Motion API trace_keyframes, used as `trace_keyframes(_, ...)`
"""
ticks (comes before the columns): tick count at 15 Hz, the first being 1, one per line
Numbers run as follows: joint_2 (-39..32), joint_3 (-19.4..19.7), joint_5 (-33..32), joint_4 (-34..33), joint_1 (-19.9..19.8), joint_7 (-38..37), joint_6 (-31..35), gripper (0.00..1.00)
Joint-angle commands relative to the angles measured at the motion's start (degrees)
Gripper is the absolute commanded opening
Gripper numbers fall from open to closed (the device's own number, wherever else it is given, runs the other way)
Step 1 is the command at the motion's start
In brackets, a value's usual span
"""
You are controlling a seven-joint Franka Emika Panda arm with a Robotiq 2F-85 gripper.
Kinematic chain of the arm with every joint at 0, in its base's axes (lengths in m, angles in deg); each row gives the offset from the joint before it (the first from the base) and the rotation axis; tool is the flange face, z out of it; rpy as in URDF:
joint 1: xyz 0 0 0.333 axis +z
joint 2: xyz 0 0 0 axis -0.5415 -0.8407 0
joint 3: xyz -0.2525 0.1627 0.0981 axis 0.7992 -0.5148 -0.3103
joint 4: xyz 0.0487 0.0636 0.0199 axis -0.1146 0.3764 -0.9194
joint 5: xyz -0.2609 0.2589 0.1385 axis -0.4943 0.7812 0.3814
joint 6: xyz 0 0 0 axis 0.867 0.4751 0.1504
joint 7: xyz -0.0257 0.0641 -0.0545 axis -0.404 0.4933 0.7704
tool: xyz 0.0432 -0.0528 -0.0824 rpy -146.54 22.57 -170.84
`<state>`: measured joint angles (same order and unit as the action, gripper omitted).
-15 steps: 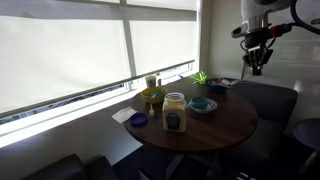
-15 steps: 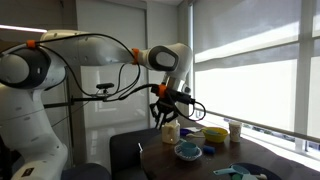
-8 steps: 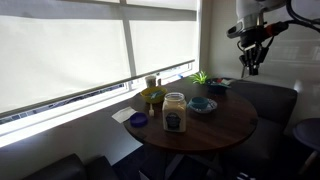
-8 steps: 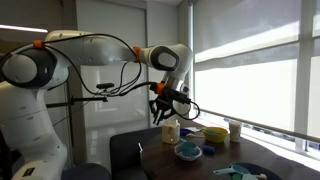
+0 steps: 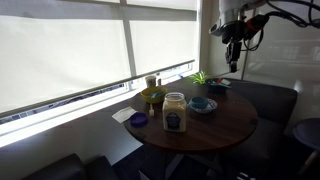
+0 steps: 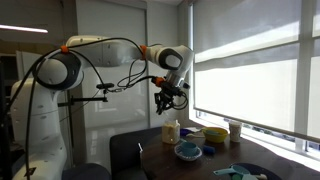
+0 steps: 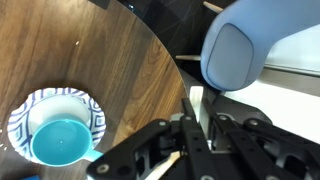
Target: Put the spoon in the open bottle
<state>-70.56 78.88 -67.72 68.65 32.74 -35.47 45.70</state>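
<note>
The open bottle (image 5: 174,112) is a clear glass jar with a label, standing lidless on the round wooden table (image 5: 215,125); it also shows in an exterior view (image 6: 171,131). My gripper (image 5: 233,47) hangs high above the table's far side, well above and away from the jar, and shows in both exterior views (image 6: 168,99). In the wrist view the gripper (image 7: 195,128) is shut on a pale spoon (image 7: 197,103) that stands between its fingers. The jar is out of the wrist view.
A purple lid (image 5: 139,120) lies by the jar. A blue bowl on a patterned plate (image 5: 203,104) (image 7: 58,140) sits below the gripper. A green plant (image 5: 200,77), a yellow bowl (image 6: 214,134) and cups stand near the window. Padded chairs (image 7: 245,45) ring the table.
The arm has swung the gripper, with the spoon, sideways from beyond the table's edge to a point over its far side, staying high.
</note>
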Motion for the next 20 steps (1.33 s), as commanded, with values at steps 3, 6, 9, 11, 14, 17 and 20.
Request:
trace_keyframes(3, -12.4, -2.9, 7.8, -15.3, 0.0, -16.1, -8.4, 0.03)
trace_keyframes(6, -10.9, -3.6, 8.2, -12.2, -0.4, -14.7, -6.0, 0.12)
trace_keyframes(9, -13.0, -3.8, 9.8, -15.1, -0.8, -15.5, -6.5, 0.03)
trace_keyframes(11, -13.7, -3.7, 12.9, -15.3, -0.9, -18.7, -4.4, 0.03)
trace_keyframes(14, -15.8, -3.7, 16.7, -17.0, -1.1, -24.5, -3.3, 0.03)
trace_keyframes(17, -17.8, -3.4, 18.0, -17.5, -0.8, -34.7, -3.0, 0.03)
trace_keyframes(20, -20.0, -3.5, 22.4, -18.4, -1.6, -41.2, -5.8, 0.03)
